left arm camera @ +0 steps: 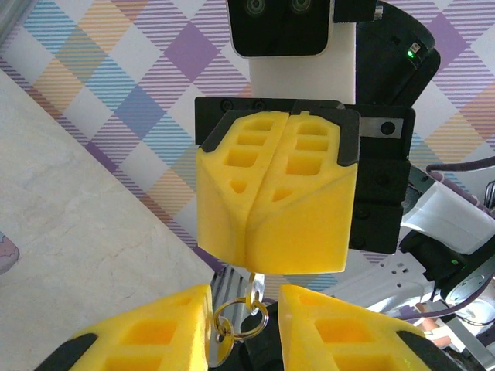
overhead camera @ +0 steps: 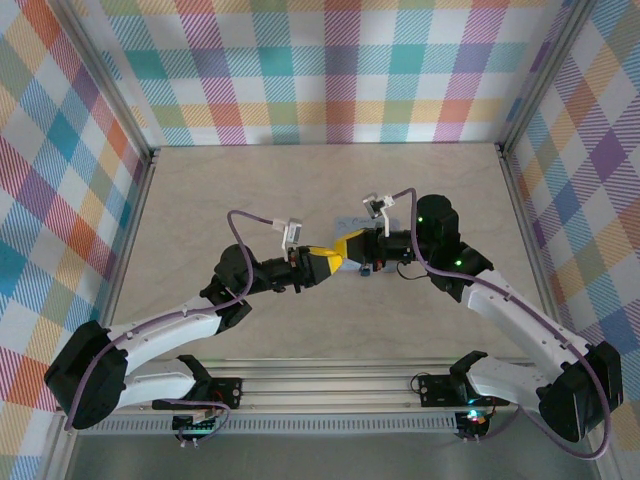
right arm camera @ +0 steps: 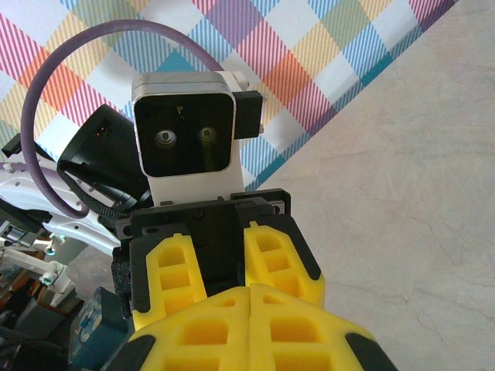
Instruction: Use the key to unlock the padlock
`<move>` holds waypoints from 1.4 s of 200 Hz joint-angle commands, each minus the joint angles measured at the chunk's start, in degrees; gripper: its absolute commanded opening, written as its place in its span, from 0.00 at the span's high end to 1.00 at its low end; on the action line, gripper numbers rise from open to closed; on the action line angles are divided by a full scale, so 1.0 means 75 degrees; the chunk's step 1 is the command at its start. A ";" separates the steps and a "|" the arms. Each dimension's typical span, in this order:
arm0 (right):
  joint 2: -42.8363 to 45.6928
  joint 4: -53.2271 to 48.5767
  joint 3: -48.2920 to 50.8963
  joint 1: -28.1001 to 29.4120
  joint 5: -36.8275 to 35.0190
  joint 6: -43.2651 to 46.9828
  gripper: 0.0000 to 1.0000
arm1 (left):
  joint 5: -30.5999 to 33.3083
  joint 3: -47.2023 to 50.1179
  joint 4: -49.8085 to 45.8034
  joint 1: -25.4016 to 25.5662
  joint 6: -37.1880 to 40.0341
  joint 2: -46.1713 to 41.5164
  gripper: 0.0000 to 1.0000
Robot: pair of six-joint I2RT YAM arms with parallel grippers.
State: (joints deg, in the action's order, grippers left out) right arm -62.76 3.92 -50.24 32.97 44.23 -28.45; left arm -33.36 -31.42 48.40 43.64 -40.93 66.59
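1. The key [left arm camera: 253, 283] is seen low in the centre of the left wrist view as a thin, pale metal sliver. It sticks out beneath the yellow pads of the right gripper [left arm camera: 257, 259].
2. The jaws of the right gripper are pressed together and clamped on the key. A gold split ring [left arm camera: 232, 321] is hung from the key.
3. The ring is framed by the yellow fingers [left arm camera: 155, 332] of the left gripper [overhead camera: 325, 260], whose jaws stand apart. Whether anything is pressed by them cannot be told.
4. The padlock [overhead camera: 366, 270] is seen in the top view as a tiny blue-teal block. It sits just below the right gripper, near the middle of the frame. Whether it rests on the desk [overhead camera: 250, 190] cannot be told.
5. The two grippers are met tip to tip at the centre of the top view.
6. The desk is closed in by plaid walls [overhead camera: 330, 70] at the left, top and right of the frame, with metal rails at their feet.
7. Broad bare desk is left toward the upper part and both sides of the frame. The lower edge is taken up by the arm bases and a mounting rail [overhead camera: 330, 380].
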 commanded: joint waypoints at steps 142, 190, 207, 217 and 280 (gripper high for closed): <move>0.0529 -0.0691 -0.0205 0.0032 -0.1031 -0.0306 0.67 | 0.0840 0.0377 -0.1097 0.0065 0.0883 -0.0774 1.00; 0.0718 -0.1365 -0.0305 0.0039 -0.1964 -0.0496 0.55 | 0.1209 0.0503 -0.2463 0.0065 0.1674 -0.1583 1.00; 0.0849 -0.1886 -0.0125 0.0034 -0.2877 -0.0618 0.52 | 0.1383 0.0550 -0.2961 0.0065 0.1971 -0.1848 1.00; 0.0911 -0.2210 0.0078 0.0034 -0.3414 -0.0693 0.51 | 0.1483 0.0588 -0.3251 0.0065 0.2144 -0.1992 1.00; 0.0269 -0.2393 0.1915 0.0543 -0.6065 -0.1049 0.49 | 0.1947 0.1087 -0.4362 0.0084 0.2785 -0.2372 1.00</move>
State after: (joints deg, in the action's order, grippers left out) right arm -57.95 -12.05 -38.57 34.33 10.15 -35.31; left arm -20.64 -24.84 19.84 43.86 -23.00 49.25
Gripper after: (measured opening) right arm 0.505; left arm 0.045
